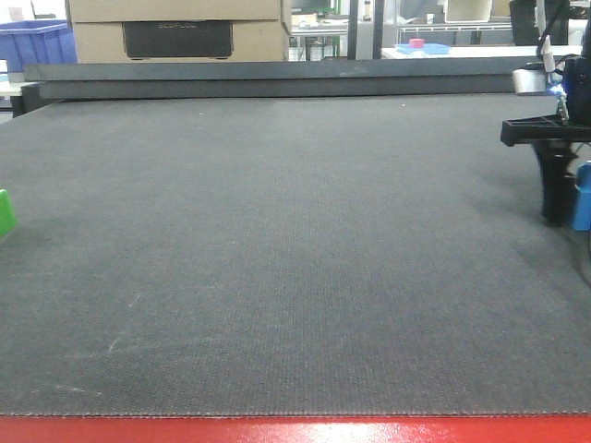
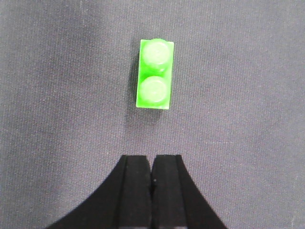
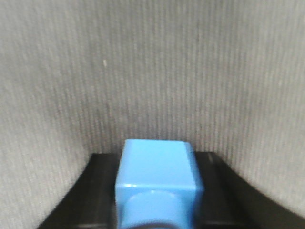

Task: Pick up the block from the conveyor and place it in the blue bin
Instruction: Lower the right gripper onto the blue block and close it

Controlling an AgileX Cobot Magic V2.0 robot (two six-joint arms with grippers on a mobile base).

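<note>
Conveyor belt (image 1: pixel 295 258) is matt dark grey fabric with a fine, slightly rough weave and a few pale scuffs lower left. Its red front edge (image 1: pixel 295 430) looks smoother. Green block (image 2: pixel 155 74) and blue block (image 3: pixel 157 174) are smooth, glossy plastic. Left gripper (image 2: pixel 152 162) looks like matt black plastic. Cardboard box (image 1: pixel 175 28) upper left, plain matt.

A cardboard box (image 1: pixel 92 37) with a dark panel (image 1: pixel 177 39) stands at the back, a pink object (image 1: pixel 416 42) well to its right.
</note>
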